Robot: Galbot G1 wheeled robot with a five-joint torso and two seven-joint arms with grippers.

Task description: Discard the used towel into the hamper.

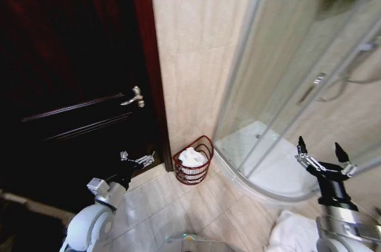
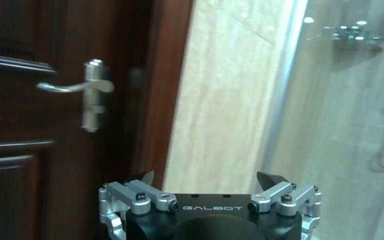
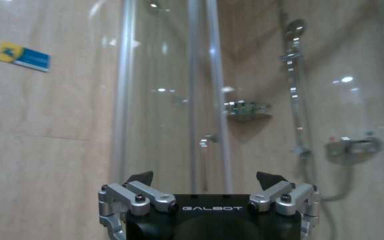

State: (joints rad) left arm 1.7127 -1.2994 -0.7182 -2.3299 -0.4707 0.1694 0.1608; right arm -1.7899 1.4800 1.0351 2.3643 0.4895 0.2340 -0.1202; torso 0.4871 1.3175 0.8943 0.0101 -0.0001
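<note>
The hamper (image 1: 193,168) is the landmark here: it stands upright on the tiled floor (image 1: 161,204), with its long axis vertical and its open mouth pointing up, narrower at the base. It sits at the foot of the beige tiled wall (image 1: 190,55), just beside the frame of the dark wooden door (image 1: 71,85) on one side and near the curved edge of the shower tray (image 1: 268,168) on the other. A white towel (image 1: 191,157) lies bunched inside it and reaches about to the rim. To the left of the hamper, in front of the door and below the silver door handle (image 1: 134,98), the left end effector (image 1: 138,158) hangs in the air, apart from the hamper; its fingers stand spread and hold nothing, which the left wrist view (image 2: 207,177) also shows, with the door handle (image 2: 88,90) ahead of it. To the right of the hamper, well apart from it and in front of the glass shower enclosure (image 1: 297,73), the right end effector (image 1: 321,148) points upward with its two fingers wide apart and empty; in the right wrist view (image 3: 206,178) it faces the glass and the shower head (image 3: 296,27) behind it. On the floor further right of the hamper, below the right arm, lies a heap of white cloth (image 1: 294,231).
</note>
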